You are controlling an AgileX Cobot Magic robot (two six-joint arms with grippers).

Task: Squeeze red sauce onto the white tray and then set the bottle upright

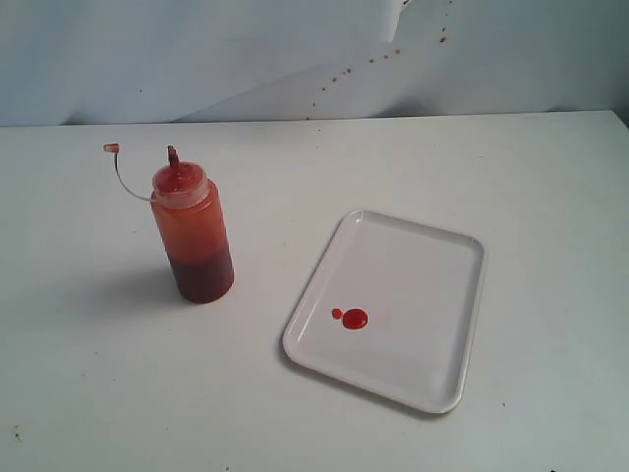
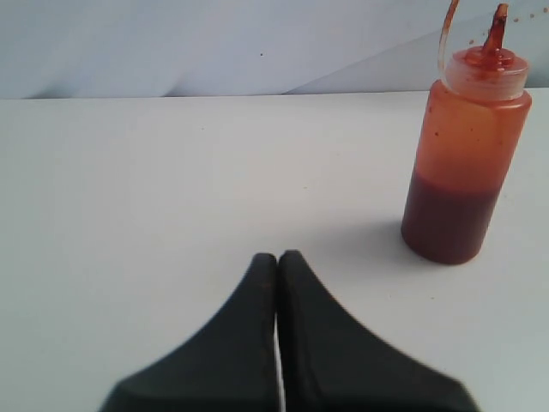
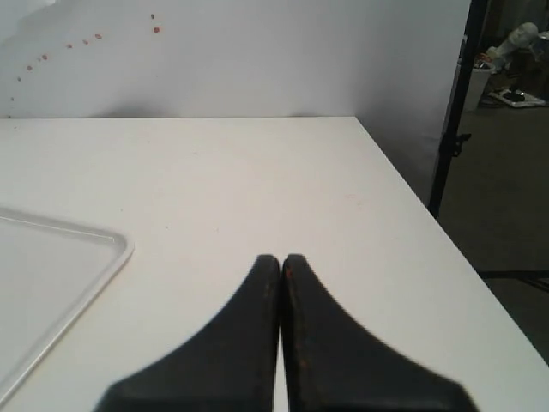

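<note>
Exterior view: bottle upright on table at left, cap off on its tether. Red sauce blobs sit on white tray at right. Left gripper jaws pressed together, empty, near bottle; right gripper same, near tray. Risk: an arm bump could topple the uncapped bottle and it would leak.

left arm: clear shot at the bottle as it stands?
Probably yes. The bottle stands upright on the table ahead of the left gripper, with nothing between them. The jaws are shut and would need opening first.
</note>
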